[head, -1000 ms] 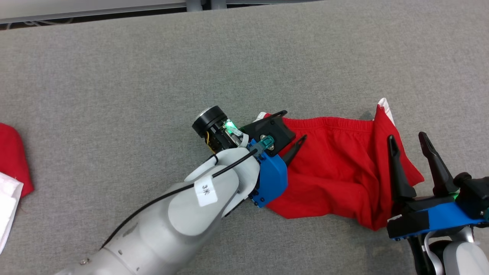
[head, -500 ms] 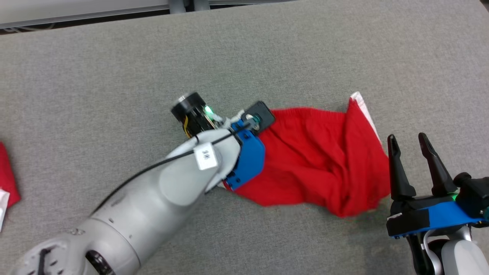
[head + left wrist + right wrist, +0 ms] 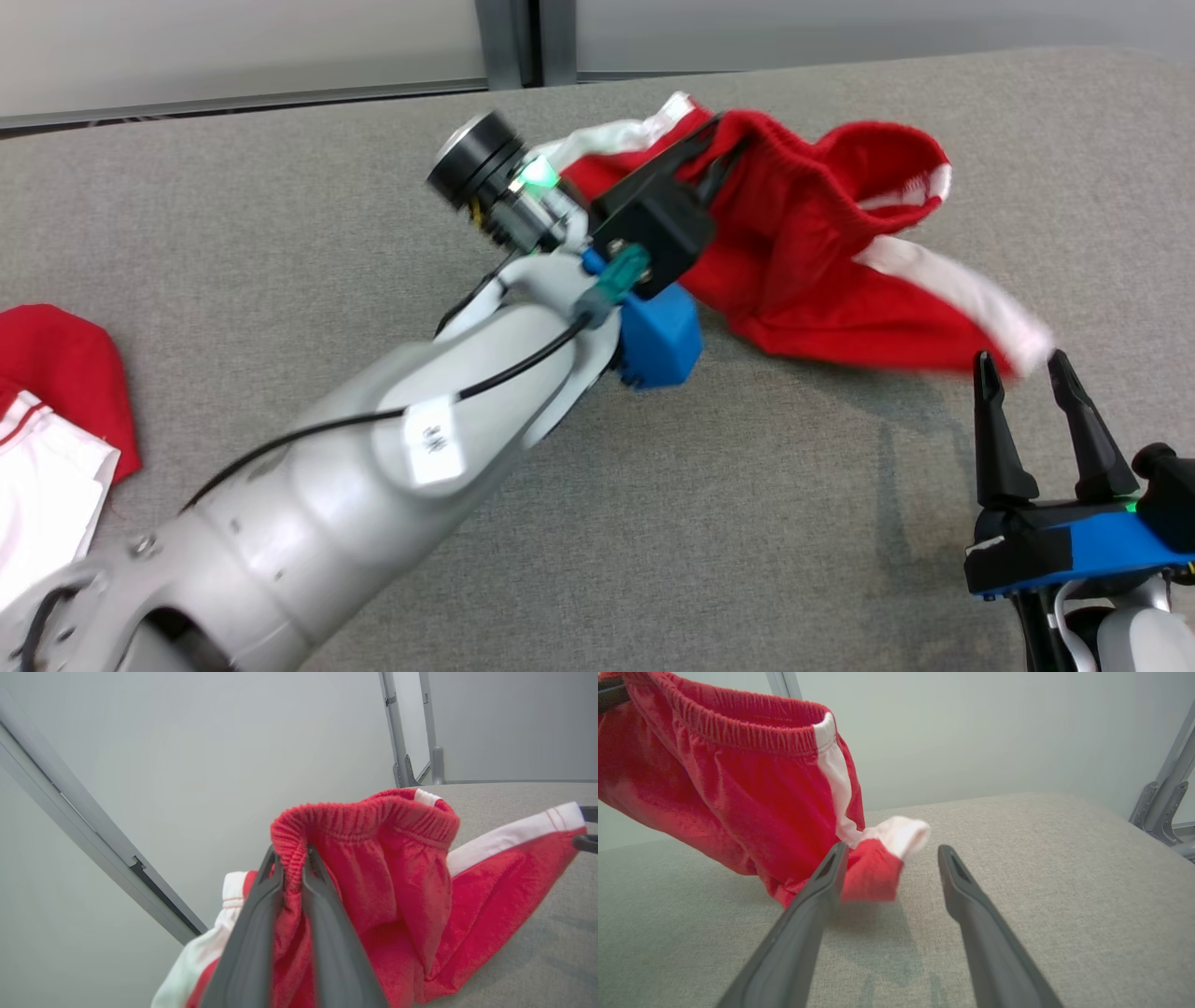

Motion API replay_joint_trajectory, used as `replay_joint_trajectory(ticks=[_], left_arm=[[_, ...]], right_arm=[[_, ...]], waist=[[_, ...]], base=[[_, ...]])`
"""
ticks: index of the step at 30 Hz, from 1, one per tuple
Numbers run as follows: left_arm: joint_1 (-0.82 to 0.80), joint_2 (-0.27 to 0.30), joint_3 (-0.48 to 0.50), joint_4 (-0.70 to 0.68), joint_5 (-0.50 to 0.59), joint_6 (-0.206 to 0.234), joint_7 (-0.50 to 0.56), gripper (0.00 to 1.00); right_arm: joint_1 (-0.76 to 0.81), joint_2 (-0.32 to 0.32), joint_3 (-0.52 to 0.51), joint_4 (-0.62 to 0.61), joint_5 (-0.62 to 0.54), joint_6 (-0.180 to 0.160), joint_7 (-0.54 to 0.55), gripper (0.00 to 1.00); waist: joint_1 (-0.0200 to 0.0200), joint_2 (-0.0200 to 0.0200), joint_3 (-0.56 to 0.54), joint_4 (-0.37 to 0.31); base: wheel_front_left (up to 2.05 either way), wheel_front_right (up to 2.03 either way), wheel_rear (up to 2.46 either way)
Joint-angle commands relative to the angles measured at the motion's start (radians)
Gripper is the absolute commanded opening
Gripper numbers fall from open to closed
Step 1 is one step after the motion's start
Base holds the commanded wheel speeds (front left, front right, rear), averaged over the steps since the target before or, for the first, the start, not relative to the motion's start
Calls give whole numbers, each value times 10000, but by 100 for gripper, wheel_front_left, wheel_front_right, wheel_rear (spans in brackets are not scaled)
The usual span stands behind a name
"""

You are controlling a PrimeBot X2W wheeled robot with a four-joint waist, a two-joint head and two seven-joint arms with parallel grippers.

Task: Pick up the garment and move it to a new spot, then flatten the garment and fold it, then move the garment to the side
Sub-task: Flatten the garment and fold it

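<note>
Drooping red shorts (image 3: 803, 252), gathered waistband (image 3: 364, 812), woven table (image 3: 280, 187)

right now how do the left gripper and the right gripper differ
The left gripper is shut on the red shorts' waistband; the right gripper is open and holds nothing. The left gripper is raised, holding the shorts up over the grey table; the right gripper sits low, with the shorts' white-edged hem hanging near its tips. Both are the same dark two-pronged design.

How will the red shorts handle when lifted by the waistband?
Probably floppy: the red shorts sag in folds below the left gripper pinching the waistband. Likely light: one pinch carries them. The low leg may drag on the table.
</note>
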Motion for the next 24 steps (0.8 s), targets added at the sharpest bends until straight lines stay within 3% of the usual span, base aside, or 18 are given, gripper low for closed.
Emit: replay_joint_trajectory(ticks=[1,8,15,19,24], left_arm=[[627,362,150,-515,-241,245,57,0],[3290,1955,1053,-2763,-1721,1451,115,0],[6482,3280,2183,-3998,-3608,2781,-151,0],[7647,3575,2316,-4237,-4207,3041,-152,0],[8456,3427,2177,-4198,-4702,2831,-101,0]], right_arm=[[123,2,-29,-44,86,1,11,100],[213,0,-100,-234,105,1,77,100],[210,0,-92,-379,-6,1,234,100],[160,4,-84,-448,-98,1,301,100],[214,-1,-88,-564,-225,1,435,100]], waist=[[1,0,-43,76],[1,0,-21,303],[1,0,39,548],[1,0,70,722],[1,0,-15,919]], base=[[0,0,0],[0,0,0],[0,0,0],[0,0,0],[0,0,0]])
